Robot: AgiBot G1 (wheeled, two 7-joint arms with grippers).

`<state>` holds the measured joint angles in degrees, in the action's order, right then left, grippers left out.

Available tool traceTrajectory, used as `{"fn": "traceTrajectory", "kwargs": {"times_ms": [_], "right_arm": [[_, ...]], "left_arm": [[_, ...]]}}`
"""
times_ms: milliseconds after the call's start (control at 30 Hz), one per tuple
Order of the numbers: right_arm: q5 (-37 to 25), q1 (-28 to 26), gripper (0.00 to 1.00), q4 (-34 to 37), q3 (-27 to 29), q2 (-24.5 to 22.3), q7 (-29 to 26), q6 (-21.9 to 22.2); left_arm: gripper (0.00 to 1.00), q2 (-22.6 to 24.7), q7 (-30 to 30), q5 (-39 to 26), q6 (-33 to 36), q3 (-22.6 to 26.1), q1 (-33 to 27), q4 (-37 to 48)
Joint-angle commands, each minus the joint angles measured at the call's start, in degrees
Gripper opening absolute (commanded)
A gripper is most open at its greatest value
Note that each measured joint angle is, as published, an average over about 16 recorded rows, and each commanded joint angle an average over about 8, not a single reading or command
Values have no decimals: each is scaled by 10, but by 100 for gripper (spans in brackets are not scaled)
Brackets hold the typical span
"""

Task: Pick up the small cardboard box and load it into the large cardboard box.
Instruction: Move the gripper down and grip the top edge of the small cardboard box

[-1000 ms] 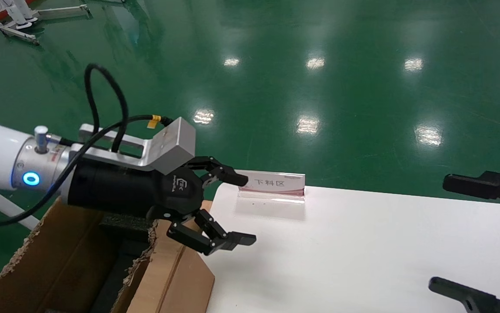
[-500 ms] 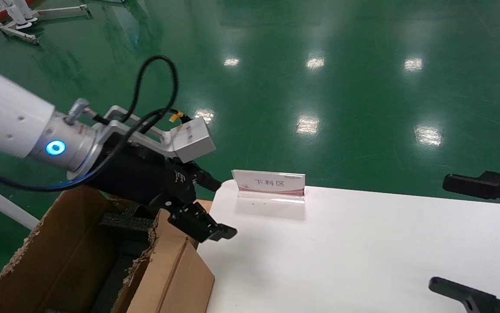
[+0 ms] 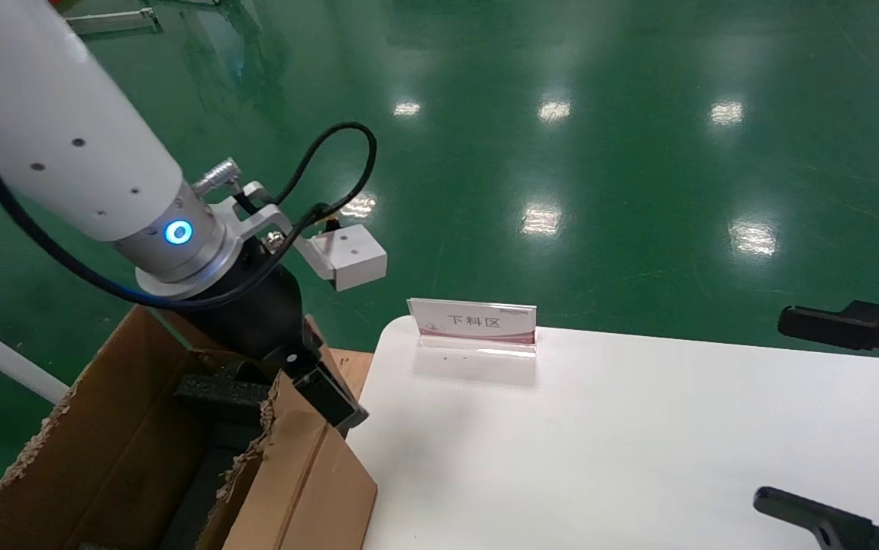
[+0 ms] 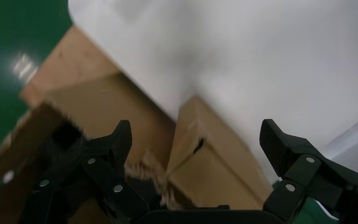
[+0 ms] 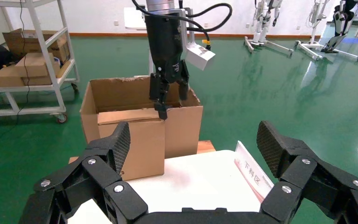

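Observation:
The large cardboard box [image 3: 114, 451], with ragged flap edges and black foam [image 3: 221, 389] inside, stands at the lower left beside the white table [image 3: 638, 443]. It also shows in the right wrist view [image 5: 135, 98]. The small cardboard box stands against the table's edge. My left gripper [image 3: 324, 382] points down over the large box's table-side rim, open and empty; it also shows in the left wrist view [image 4: 196, 135] and the right wrist view [image 5: 170, 100]. The small cardboard box is between the large box and the table. My right gripper [image 3: 790, 412] hovers open at the table's right edge.
A clear sign stand with red print [image 3: 473, 325] stands at the table's far edge. A brown board [image 3: 347, 363] lies between box and table. A white shelf with cartons [image 5: 32, 65] stands behind the large box. Green floor surrounds the table.
My left arm has swung from lying level to pointing down, and its gripper has drawn back from the table to over the box's rim, still open. The right arm has not moved.

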<state>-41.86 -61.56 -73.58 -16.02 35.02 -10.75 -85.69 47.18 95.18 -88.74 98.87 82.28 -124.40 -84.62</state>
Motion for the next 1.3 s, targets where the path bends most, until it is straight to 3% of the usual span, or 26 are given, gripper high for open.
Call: {"fn": "traceTrajectory", "kwargs": {"times_ms": [33,267,500,1300], "right_arm": [[0,0,100,0,0,0,0,0],[0,0,100,0,0,0,0,0],[0,0,100,0,0,0,0,0],[0,0,100,0,0,0,0,0]], "left_arm": [[100,13,31,7,2,38,-23,-1],[100,36,106,36,6,126,-67,0],[100,41,147,61,5,168,-76,7],[100,18,178,119,-22,190,-36,31]]}}
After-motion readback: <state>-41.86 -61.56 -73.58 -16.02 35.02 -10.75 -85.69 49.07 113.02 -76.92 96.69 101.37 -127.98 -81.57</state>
